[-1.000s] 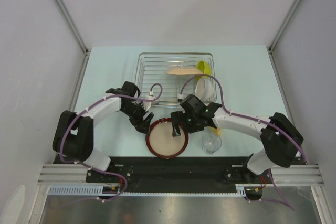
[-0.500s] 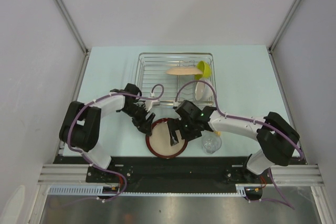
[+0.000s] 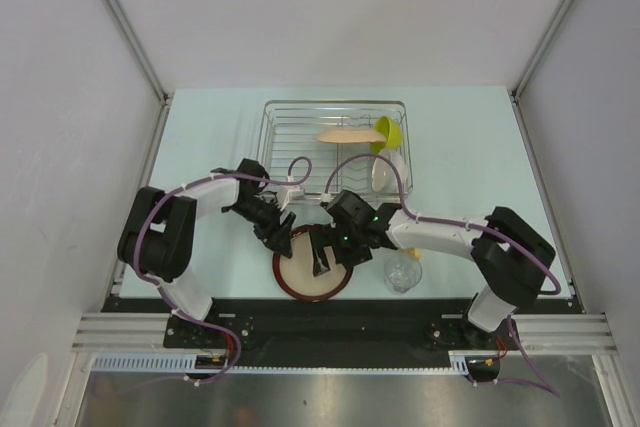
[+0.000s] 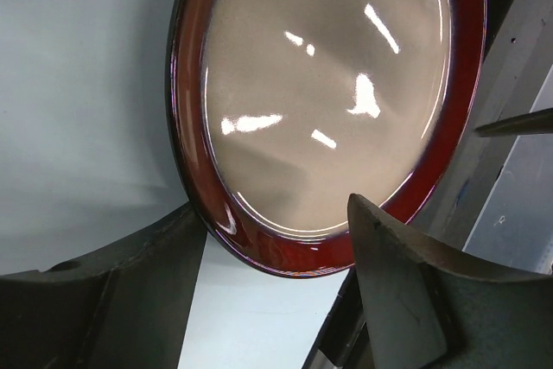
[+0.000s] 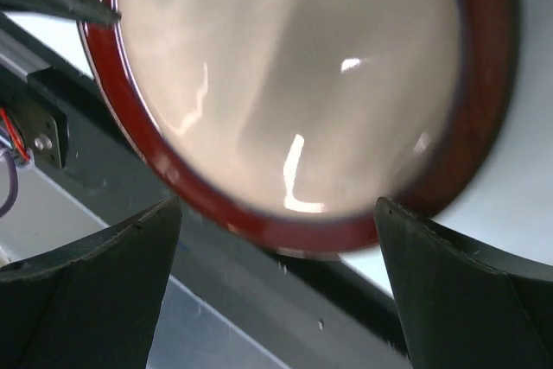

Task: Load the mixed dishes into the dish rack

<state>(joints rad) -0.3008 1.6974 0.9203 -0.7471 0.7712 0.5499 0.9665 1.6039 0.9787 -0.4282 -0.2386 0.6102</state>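
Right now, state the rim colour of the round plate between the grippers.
The round tan plate's rim is dark red; clearest in left wrist view.

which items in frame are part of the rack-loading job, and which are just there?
Job:
- dish rack
- in it: tan leaf-patterned plate, lime-green bowl, white bowl
- not yet loaded: dark-red-rimmed plate, clear glass, yellow mug (mostly hidden by the right arm)

Just there:
- table
- black base rail
- purple cables
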